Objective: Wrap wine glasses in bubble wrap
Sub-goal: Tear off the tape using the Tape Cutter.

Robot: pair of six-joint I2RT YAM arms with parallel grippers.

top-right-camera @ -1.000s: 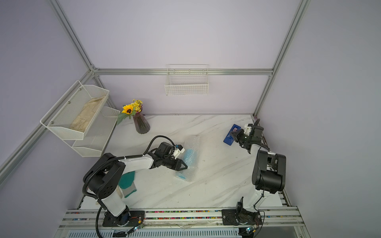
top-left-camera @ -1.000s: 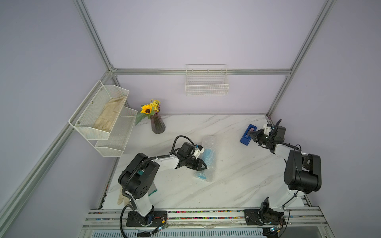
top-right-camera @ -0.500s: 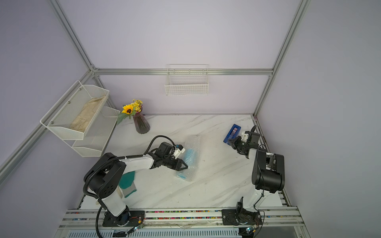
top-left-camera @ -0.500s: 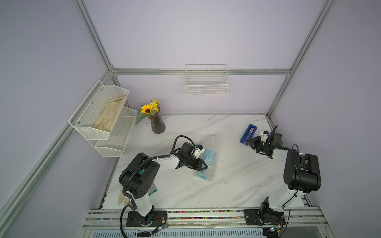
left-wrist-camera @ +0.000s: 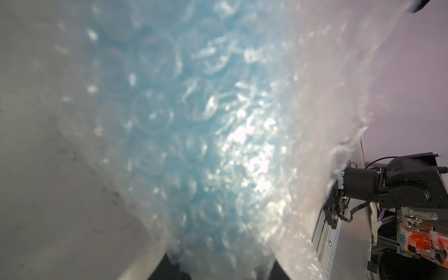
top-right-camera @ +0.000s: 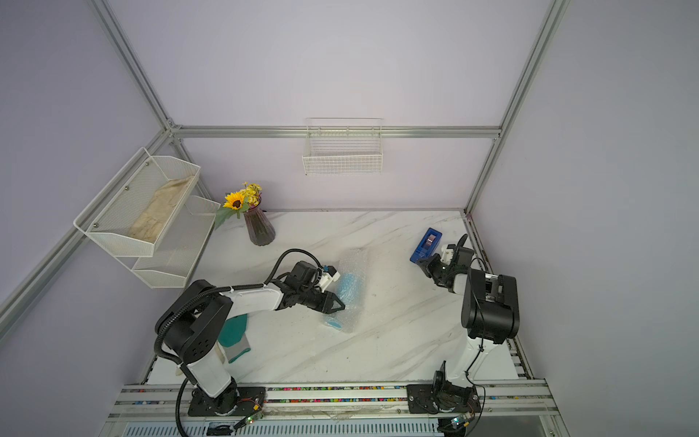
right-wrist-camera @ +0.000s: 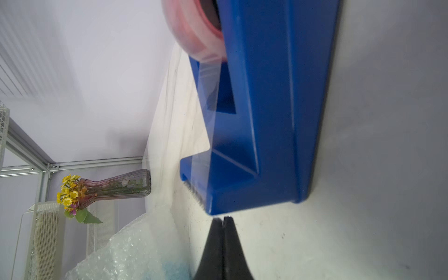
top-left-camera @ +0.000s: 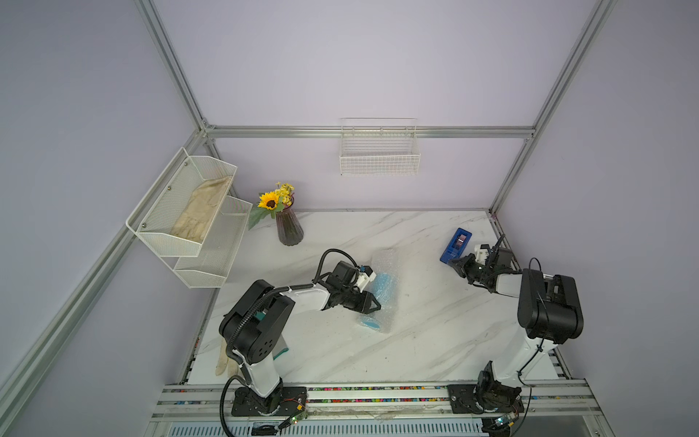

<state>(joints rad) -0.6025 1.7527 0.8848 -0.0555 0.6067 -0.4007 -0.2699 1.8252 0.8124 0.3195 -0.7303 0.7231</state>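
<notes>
The light-blue wine glass (top-left-camera: 386,285) lies on its side on the marble table, rolled inside the bubble wrap (top-left-camera: 385,260); its round foot (top-left-camera: 370,323) points toward the front. In both top views my left gripper (top-left-camera: 372,304) (top-right-camera: 336,306) straddles the wrapped bundle near the stem. In the left wrist view, bubble wrap (left-wrist-camera: 242,145) tinted blue fills the gap between the dark fingers (left-wrist-camera: 169,269), so the gripper is part open around the bundle. My right gripper (top-left-camera: 454,263) (right-wrist-camera: 223,219) is shut, its tips just short of the cutter end of the blue tape dispenser (top-left-camera: 457,244) (right-wrist-camera: 266,121).
A dark ribbed vase with a sunflower (top-left-camera: 289,229) stands at the back left. A white mesh shelf (top-left-camera: 189,215) hangs over the left edge, and a wire basket (top-left-camera: 379,159) is on the back wall. A teal glove (top-right-camera: 234,333) lies by the left arm's base.
My right gripper has moved from beside the dispenser's middle toward the front, to its cutter end, and has turned at the wrist. The left gripper and the bundle have stayed put.
</notes>
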